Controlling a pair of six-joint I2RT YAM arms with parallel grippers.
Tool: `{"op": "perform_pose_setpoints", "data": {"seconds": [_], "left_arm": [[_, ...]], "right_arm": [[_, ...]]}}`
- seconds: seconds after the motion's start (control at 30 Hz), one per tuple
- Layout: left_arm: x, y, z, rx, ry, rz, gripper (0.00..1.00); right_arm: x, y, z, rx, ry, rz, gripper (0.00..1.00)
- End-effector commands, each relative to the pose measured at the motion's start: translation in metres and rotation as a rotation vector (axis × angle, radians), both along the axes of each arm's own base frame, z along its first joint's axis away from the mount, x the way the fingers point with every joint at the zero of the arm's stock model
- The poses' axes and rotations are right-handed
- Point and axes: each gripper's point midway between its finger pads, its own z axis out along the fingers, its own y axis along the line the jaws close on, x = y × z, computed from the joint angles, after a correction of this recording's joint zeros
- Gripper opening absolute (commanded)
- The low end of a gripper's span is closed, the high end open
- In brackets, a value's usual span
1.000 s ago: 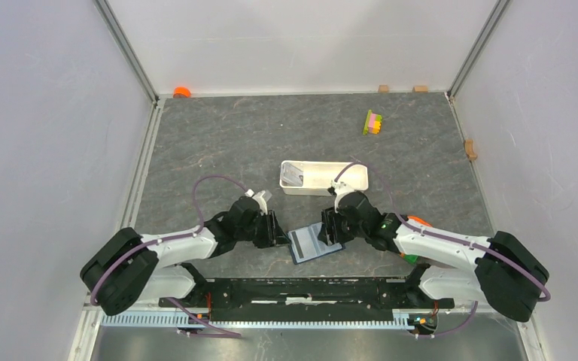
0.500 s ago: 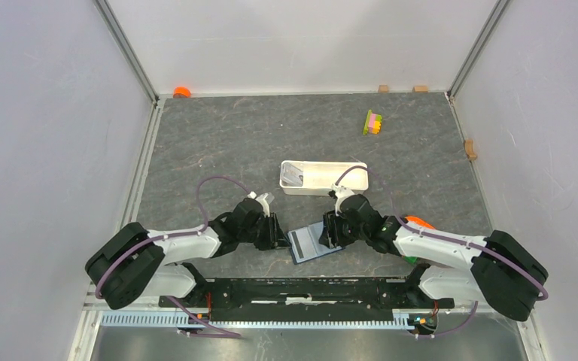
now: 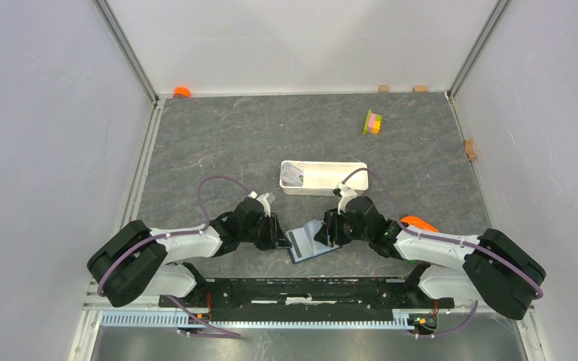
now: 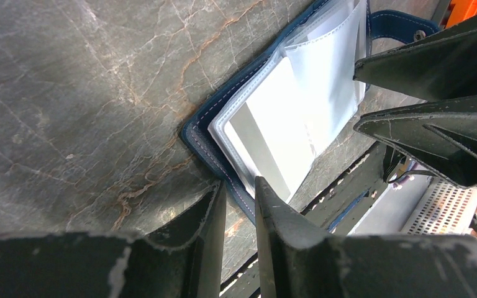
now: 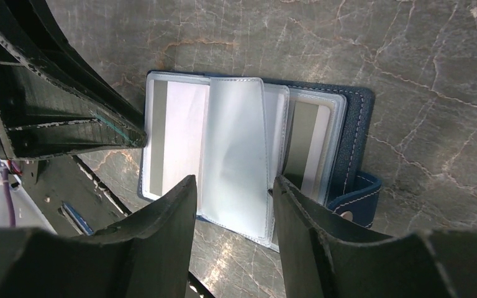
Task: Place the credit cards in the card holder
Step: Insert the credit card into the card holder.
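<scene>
While both claws sit low near the front edge of the table (image 3: 218, 143), the card holder (image 3: 308, 247) lies open between them, navy cover down, clear sleeves up.

Left gripper (image 4: 239, 183): jaws a narrow slit apart, right at the holder's left edge, with the navy rim showing in the slit. Can't tell if it's pinched or just under the tips.

Right gripper (image 5: 234, 180): jaws apart, straddling one clear sleeve leaf (image 5: 235, 155) that stands up off the stack. Can't tell if the fingers touch it. That leaf partly covers the sleeves behind it.

Credit cards (image 5: 169, 139): one is sleeved on the left page and one on the right page, each with a dark stripe. One more lies in the left end of the white tray (image 3: 323, 189), just beyond the claws.

Snap tab (image 5: 357, 202) sticks out on the holder's right side.

Around:
- yellow-pink-green block stack (image 3: 373, 122), far right, well apart
- orange piece (image 3: 181, 92) in the far-left corner
- small wooden blocks (image 3: 420, 88) along the far and right walls
- orange object (image 3: 419, 222) beside the right arm
</scene>
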Motion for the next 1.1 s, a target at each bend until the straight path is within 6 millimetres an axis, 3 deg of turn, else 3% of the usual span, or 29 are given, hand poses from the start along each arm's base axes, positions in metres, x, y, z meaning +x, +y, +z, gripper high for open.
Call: {"op": "perform_pose_setpoints", "data": {"seconds": [0.0, 0.3, 0.57, 0.8, 1.07], "left_arm": [[0.006, -0.006, 0.003, -0.014, -0.014, 0.020, 0.30], [0.006, -0.004, 0.001, -0.005, -0.013, 0.030, 0.30], [0.007, 0.003, 0.000, 0.032, -0.019, 0.048, 0.30], [0.008, 0.004, 0.001, 0.039, -0.026, 0.047, 0.29], [0.008, 0.005, 0.003, 0.040, -0.034, 0.049, 0.30]], "right_arm": [[-0.027, 0.024, 0.010, 0.146, 0.098, 0.093, 0.53], [-0.022, 0.031, 0.038, 0.223, 0.066, 0.076, 0.53], [-0.022, 0.030, 0.050, 0.241, 0.052, 0.066, 0.53], [-0.023, 0.033, 0.053, 0.252, 0.050, 0.083, 0.53], [-0.028, 0.035, 0.041, 0.218, 0.069, 0.101, 0.53]]}}
